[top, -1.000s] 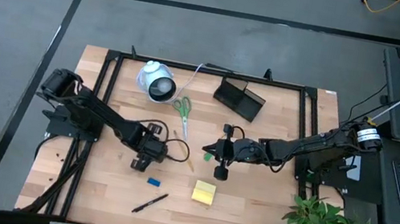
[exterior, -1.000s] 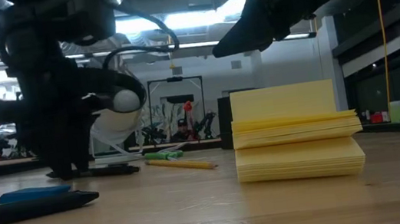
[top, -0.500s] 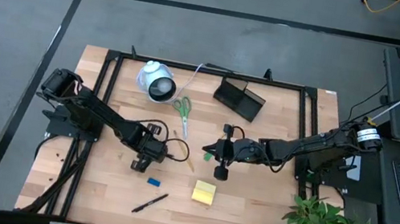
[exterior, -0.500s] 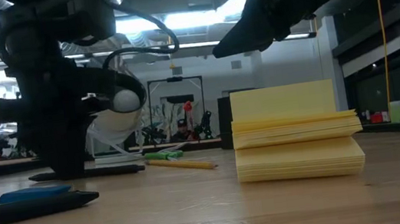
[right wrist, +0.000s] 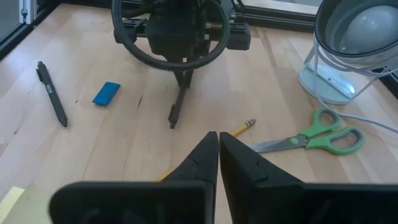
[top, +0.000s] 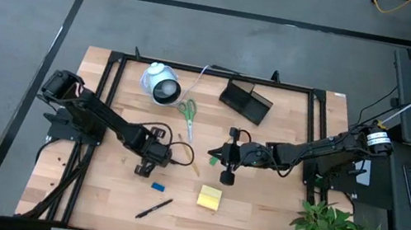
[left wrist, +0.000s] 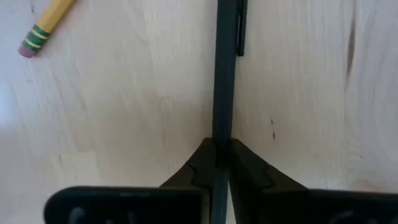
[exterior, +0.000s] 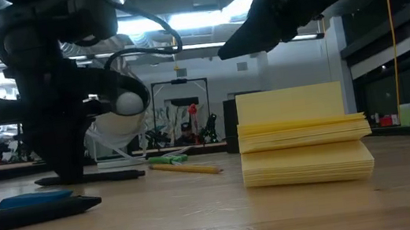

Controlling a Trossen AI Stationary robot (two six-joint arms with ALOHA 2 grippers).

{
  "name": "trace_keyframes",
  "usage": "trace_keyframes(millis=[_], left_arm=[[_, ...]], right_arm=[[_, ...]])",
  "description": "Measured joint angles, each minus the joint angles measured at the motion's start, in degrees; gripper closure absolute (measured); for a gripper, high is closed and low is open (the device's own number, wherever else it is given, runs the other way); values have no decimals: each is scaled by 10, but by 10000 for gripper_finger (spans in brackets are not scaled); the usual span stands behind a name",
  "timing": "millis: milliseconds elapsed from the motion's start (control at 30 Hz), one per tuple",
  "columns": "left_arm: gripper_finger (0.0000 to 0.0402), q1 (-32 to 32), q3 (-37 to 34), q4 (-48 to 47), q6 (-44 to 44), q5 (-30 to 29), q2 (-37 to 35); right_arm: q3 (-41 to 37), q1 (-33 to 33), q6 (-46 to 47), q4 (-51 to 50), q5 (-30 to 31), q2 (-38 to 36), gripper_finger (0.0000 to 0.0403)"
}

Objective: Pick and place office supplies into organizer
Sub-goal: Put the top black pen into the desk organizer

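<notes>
The left tool (top: 150, 156) is down at the tabletop (top: 255, 215), its fingers (left wrist: 202, 167) clamped on a black pen (left wrist: 222, 81) that lies flat on the wood. The left wrist view confirms the grip: the pen runs out from between the fingers. A pencil (left wrist: 46, 27) lies near the held pen, apart from it.

The right tool (top: 228, 167) hangs above the middle of the tabletop with its fingers (right wrist: 205, 160) pressed together — nothing between them.

Locations of the remaining items:
- Second black pen (top: 154, 208) — near the front edge, well apart from both tools.
- Blue eraser (top: 158, 185) — between the left tool and the second pen.
- Yellow sticky-note pad (top: 209, 198) — just in front of the right tool.
- Green-handled scissors (top: 187, 115) — beside the white round device (top: 160, 84).
- Organizer (top: 245, 102) — at the far side of the tabletop, well apart from both tools.
</notes>
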Motion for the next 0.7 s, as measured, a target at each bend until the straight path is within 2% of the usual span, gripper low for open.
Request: trace_keyframes(millis=[200, 400, 500, 700], left_arm=[[385, 0, 1, 22, -1, -12, -64], [385, 1, 1, 32, 7, -50, -146], [385, 4, -4, 87, 38, -72, -186], [385, 33, -61, 218, 84, -58, -255]], right_arm=[[0, 0, 1, 0, 0, 0, 382], [0, 0, -16, 7, 0, -3, 382], [0, 1, -42, 26, 0, -7, 382], [0, 8, -67, 29, 0, -30, 382]])
